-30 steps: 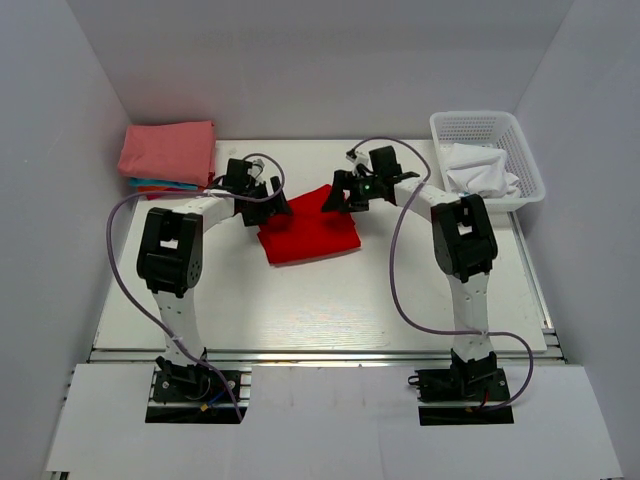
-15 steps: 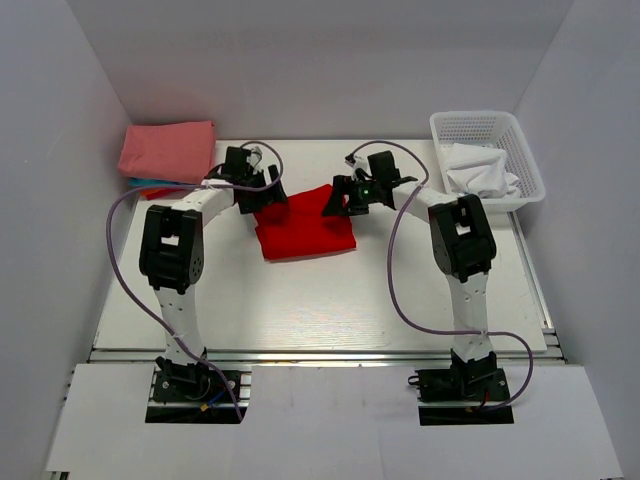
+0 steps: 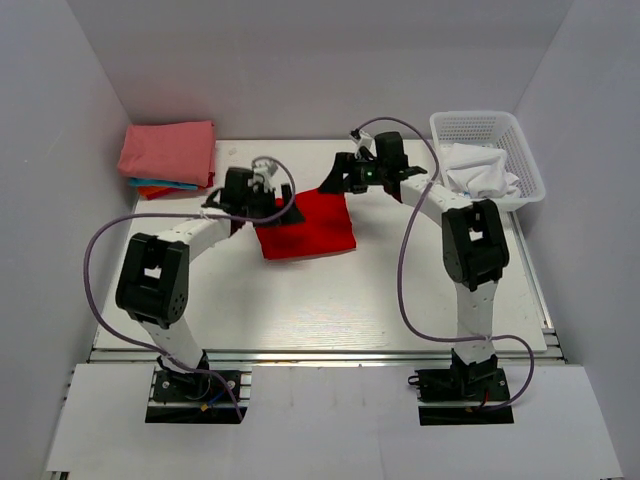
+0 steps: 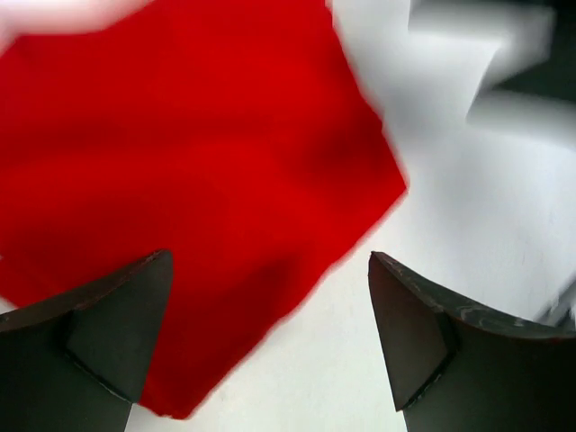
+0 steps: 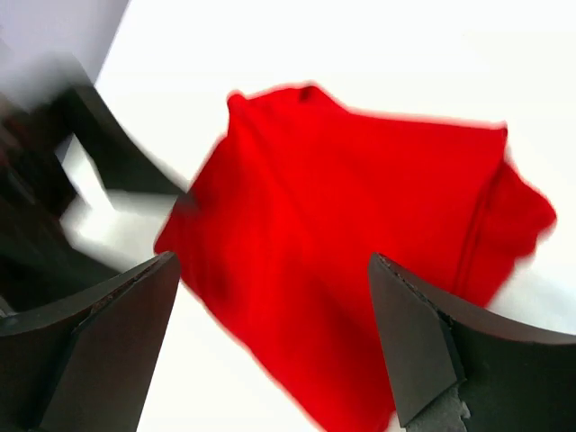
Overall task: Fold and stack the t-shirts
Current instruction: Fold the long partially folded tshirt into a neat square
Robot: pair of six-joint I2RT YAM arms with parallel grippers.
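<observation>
The red t-shirt (image 3: 305,225) lies folded on the desk (image 3: 300,300) beneath the left fingers (image 4: 99,333) and right fingers (image 5: 90,342), both spread and empty, apparently ready for the pink-topped stack (image 3: 168,152) left of the left fingers, while white cloth (image 3: 480,170) waits in the basket (image 3: 480,122) beside the right fingers.

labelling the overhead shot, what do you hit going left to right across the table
stack of folded t-shirts → red t-shirt → white basket
</observation>
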